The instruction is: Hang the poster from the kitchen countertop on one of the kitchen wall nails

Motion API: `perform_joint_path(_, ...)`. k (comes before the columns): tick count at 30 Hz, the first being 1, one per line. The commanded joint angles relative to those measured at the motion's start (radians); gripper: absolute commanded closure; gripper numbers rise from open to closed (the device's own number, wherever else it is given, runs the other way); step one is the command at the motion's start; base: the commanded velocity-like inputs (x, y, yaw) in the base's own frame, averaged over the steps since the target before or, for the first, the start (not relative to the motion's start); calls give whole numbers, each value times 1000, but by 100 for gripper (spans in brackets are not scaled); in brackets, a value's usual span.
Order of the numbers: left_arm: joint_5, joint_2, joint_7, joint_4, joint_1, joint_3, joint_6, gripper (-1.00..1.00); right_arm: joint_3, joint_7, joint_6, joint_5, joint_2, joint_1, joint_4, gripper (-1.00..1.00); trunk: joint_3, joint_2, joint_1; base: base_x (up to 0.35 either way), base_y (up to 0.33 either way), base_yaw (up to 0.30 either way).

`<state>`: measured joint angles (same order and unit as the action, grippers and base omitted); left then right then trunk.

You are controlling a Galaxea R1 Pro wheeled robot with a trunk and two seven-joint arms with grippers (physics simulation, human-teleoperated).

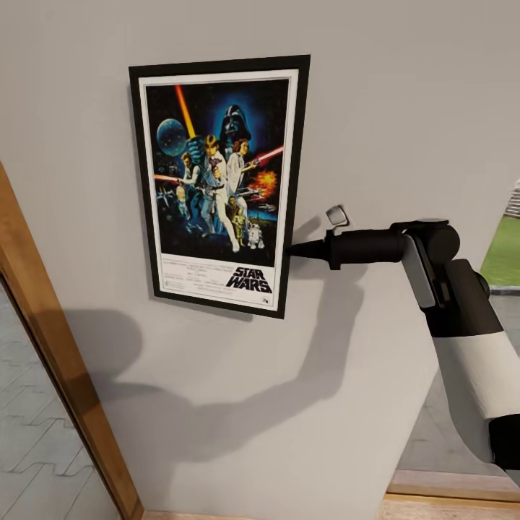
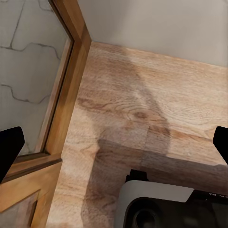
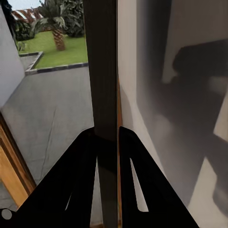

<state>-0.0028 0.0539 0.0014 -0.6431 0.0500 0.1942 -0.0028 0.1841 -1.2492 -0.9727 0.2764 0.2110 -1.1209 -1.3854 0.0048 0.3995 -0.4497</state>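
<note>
Pale grey plain wall (image 1: 404,108) takes up most of the head view, with a light wooden plank floor (image 2: 142,114) below and a wooden door frame (image 1: 50,339) off to the left. Up on that wall sits the upright Star Wars poster (image 1: 217,180), thin black frame, white border, tilted a little. The black right gripper (image 1: 295,250) is pinching the poster's right edge, and the right wrist view shows both fingers (image 3: 137,161) pressed tight on the frame. The left gripper (image 2: 114,142) is spread wide over the floor, holding nothing.
</note>
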Motion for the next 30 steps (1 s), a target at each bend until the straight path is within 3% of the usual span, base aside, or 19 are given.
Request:
perform_joint_path(1, 0, 0, 0, -1, 1, 1, 0, -100, 1, -1, -7, 4, 1, 0, 0, 100, 0, 1, 0, 0, 0, 0)
perform_joint_path(30, 0, 0, 0, -1, 1, 1, 0, -100, -3, 5, -15, 1, -2, -8, 3, 100, 0, 1, 0, 0, 0, 0)
